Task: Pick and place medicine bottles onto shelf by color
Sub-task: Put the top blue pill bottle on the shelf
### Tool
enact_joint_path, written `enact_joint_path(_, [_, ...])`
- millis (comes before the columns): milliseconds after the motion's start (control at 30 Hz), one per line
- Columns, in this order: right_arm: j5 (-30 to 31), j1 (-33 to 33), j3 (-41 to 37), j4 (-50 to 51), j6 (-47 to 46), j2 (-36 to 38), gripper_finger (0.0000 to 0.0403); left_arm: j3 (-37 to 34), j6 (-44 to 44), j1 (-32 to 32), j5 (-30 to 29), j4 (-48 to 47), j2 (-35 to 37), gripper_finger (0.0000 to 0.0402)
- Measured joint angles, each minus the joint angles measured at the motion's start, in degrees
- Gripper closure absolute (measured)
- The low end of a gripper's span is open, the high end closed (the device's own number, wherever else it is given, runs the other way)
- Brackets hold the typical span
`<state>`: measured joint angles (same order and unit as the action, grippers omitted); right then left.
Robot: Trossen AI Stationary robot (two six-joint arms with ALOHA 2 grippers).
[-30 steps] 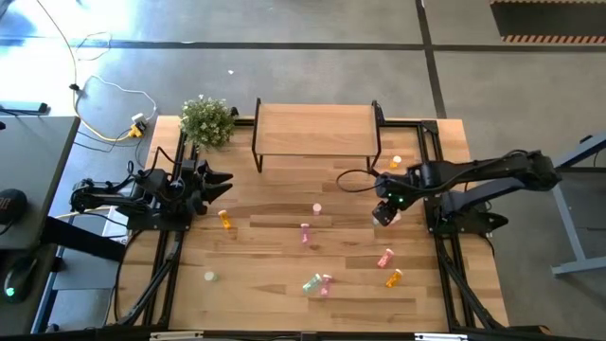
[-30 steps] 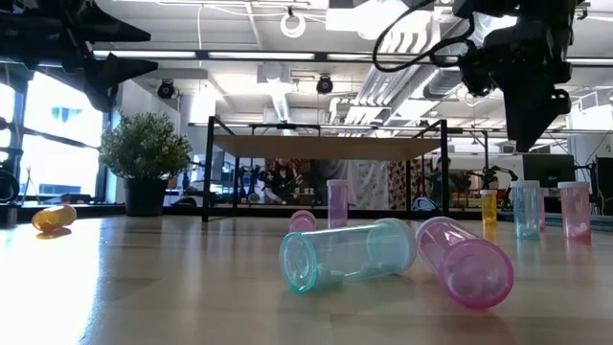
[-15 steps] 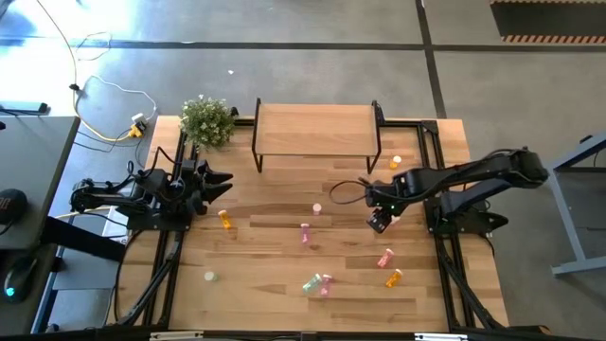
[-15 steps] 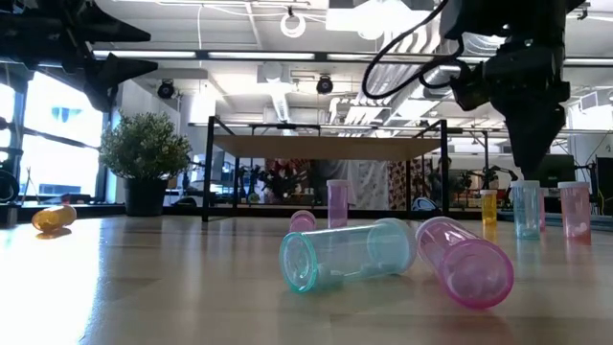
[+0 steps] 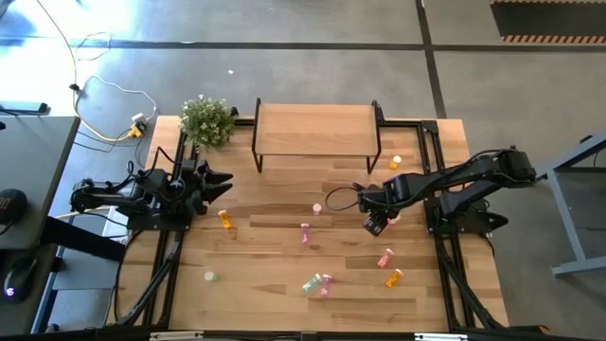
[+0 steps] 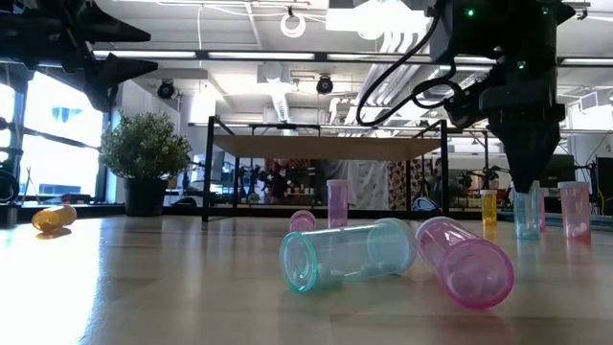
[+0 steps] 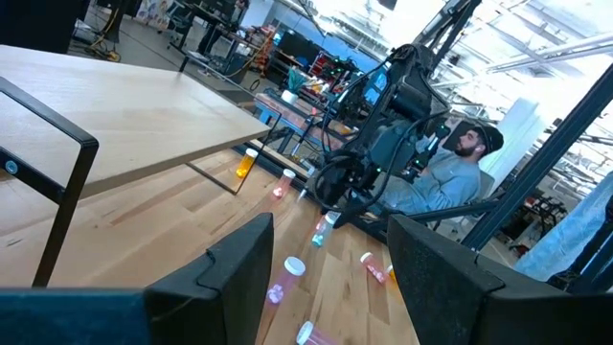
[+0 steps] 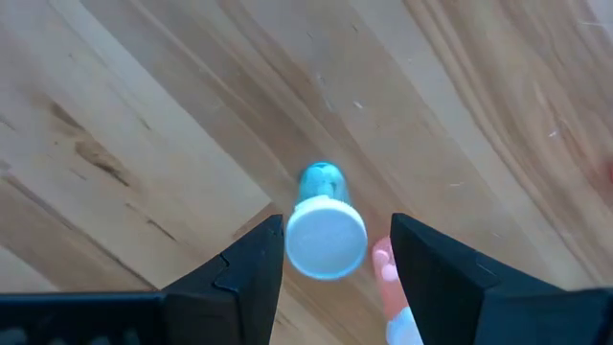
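One blue-green bottle (image 8: 324, 222) upright, cap up

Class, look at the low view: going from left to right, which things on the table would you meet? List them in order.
Orange bottle lying down → potted plant → upright pink bottle → lying green bottle → lying pink bottle → blue bottle under the right gripper → pink bottle.

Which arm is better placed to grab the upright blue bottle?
The right. Its pincer hangs open directly above the blue bottle, fingers either side of the cap. The left pincer waits at the table's far left edge, near the plant.
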<state>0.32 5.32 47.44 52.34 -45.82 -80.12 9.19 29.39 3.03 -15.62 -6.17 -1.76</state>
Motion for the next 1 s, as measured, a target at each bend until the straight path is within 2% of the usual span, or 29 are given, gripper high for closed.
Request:
enact_joint_path(367, [-0.74, 0.00, 0.00, -0.35, 0.87, -0.95, 0.0299, 0.00, 0.00, 0.00, 0.00, 0.00, 0.00, 0.0204])
enact_joint_path(733, [-2.24, -0.02, 1.23, 0.24, 0.87, -0.96, 0.0299, -0.01, 0.00, 0.00, 0.00, 0.00, 0.00, 0.0204])
enact_joint_path(1000, [-2.47, -0.07, 11.12, 2.88, 1.31, -0.96, 0.0300, 0.00, 0.00, 0.00, 0.00, 0.00, 0.00, 0.0204])
